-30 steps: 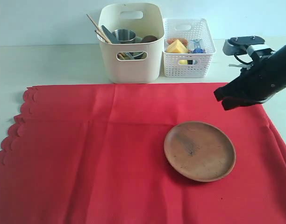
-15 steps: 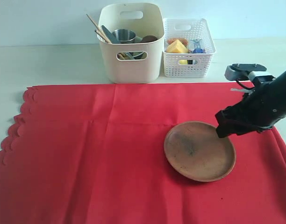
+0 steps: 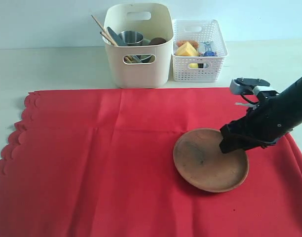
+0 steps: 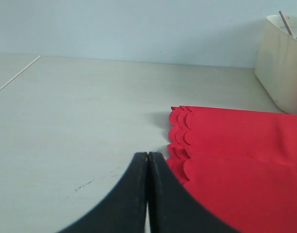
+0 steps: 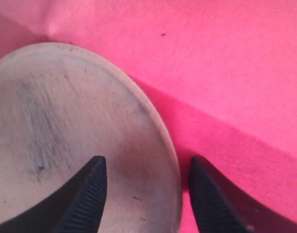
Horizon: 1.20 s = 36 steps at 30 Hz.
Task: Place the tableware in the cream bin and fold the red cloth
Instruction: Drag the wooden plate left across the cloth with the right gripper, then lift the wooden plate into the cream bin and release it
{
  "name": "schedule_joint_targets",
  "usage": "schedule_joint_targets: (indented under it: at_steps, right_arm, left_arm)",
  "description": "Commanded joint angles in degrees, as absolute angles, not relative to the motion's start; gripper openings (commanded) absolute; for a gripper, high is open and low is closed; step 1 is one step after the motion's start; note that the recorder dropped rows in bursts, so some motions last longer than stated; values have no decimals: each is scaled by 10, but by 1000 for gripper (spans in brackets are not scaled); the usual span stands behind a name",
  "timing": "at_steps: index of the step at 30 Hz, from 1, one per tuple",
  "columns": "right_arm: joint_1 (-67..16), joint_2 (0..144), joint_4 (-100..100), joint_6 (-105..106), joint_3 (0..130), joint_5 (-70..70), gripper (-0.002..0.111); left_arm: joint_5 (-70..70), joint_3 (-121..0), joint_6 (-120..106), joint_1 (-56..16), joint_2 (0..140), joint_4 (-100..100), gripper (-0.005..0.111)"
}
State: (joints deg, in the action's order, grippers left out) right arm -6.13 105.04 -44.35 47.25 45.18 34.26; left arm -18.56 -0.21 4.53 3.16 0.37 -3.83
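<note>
The round brown wooden plate [image 3: 207,160] lies on the red cloth [image 3: 101,163], right of middle. My right gripper [image 3: 226,144] is open and straddles the plate's right rim: in the right wrist view one fingertip hangs over the plate [image 5: 66,136], the other over the cloth [image 5: 226,87] outside the rim. The cream bin [image 3: 139,44] stands behind the cloth and holds chopsticks [image 3: 102,30], a steel cup [image 3: 131,37] and other tableware. My left gripper [image 4: 147,156] is shut and empty, over bare table beside the cloth's scalloped edge [image 4: 180,141]. It is out of the exterior view.
A white lattice basket [image 3: 198,51] with food items stands to the right of the cream bin. The pale table [image 3: 52,69] runs behind and left of the cloth. The cloth's front reaches the bottom edge of the exterior view.
My right arm has come down and to the left from above the cloth's back right corner to the plate's right rim. Its jaws have opened. The plate, cloth and bins have not moved.
</note>
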Motion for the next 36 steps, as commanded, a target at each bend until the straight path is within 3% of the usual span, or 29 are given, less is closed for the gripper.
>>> schedule_joint_targets:
  at_steps: [1, 7, 20, 30, 36]
  right_arm:
    - [-60, 1074, -471, 530, 449, 367, 43]
    - [-60, 1085, -467, 523, 449, 355, 0]
    - [-60, 961, -526, 525, 456, 380, 0]
    - [-60, 948, -615, 529, 535, 470, 0]
    - [-60, 954, -718, 551, 611, 447, 0]
  left_arm:
    - [-184, 0, 47, 29, 0, -37, 1]
    - [-184, 0, 47, 29, 0, -37, 1]
    - [-184, 0, 47, 29, 0, -37, 1]
    - [-184, 0, 47, 29, 0, -37, 1]
    - [-184, 0, 47, 29, 0, -37, 1]
